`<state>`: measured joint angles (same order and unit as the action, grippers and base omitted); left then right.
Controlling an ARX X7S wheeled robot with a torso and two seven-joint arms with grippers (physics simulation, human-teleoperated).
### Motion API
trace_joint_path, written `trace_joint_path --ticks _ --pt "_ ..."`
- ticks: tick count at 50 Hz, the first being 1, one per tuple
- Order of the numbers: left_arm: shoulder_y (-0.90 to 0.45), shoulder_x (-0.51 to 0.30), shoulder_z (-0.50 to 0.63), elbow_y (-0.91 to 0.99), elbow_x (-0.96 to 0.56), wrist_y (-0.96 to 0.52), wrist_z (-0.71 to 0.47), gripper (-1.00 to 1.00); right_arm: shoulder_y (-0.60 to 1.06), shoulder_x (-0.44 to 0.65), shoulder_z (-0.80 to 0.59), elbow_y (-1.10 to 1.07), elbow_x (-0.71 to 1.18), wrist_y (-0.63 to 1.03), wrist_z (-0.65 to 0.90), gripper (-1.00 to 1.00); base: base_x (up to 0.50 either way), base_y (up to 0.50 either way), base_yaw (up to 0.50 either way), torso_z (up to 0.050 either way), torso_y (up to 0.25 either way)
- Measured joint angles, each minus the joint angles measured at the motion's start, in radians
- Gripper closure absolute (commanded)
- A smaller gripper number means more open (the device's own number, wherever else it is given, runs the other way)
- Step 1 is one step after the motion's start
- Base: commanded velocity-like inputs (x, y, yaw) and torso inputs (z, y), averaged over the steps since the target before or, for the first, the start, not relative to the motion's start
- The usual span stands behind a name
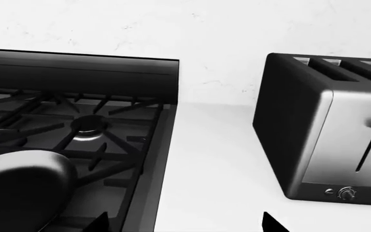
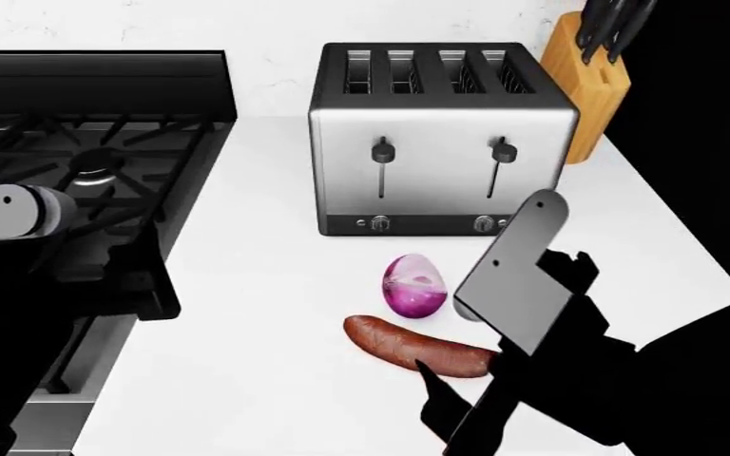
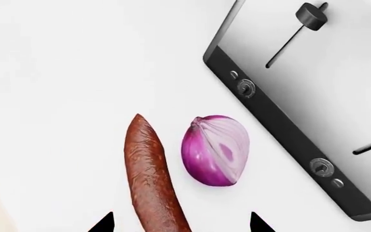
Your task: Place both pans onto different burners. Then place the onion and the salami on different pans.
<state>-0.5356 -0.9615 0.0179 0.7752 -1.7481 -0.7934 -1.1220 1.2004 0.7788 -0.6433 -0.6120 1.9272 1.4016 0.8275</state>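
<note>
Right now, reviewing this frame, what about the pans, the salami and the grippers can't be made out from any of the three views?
- Pans: only a dark rounded shape at the left wrist view's edge; which pan is unclear.
- Second pan: in no view.
- Salami: one end behind the right arm in the head view, cut off at the right wrist view's edge.
- Right gripper: only fingertips show.
- Left gripper: likewise.

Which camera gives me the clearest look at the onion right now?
The right wrist view: the onion fills the middle, its purple, pale-streaked skin visible, lying beside the salami. The head view shows it smaller, between the toaster and the salami. The left wrist view does not show it.
</note>
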Motion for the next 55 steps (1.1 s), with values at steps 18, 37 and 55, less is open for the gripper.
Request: trace_joint_path --ticks 18,37,55 --pt "-0.008 0.002 0.01 -0.004 -0.001 0.0 -0.008 -1.0 -0.059 -0.022 -0.007 0.028 -0.138 0.019 -0.123 -1.0 0.0 0.0 0.0 0.0 0.0" --pt "0.01 0.002 0.006 -0.003 0.011 0.006 -0.004 -1.0 -0.119 -0.034 -0.027 0.044 -0.274 0.001 -0.235 -1.0 0.0 0.0 0.0 0.0 0.0" --pt "0.017 0.002 0.006 -0.003 0.017 0.01 -0.002 -1.0 -0.158 -0.032 -0.055 0.058 -0.362 -0.023 -0.306 -1.0 0.0 0.0 0.0 0.0 0.0"
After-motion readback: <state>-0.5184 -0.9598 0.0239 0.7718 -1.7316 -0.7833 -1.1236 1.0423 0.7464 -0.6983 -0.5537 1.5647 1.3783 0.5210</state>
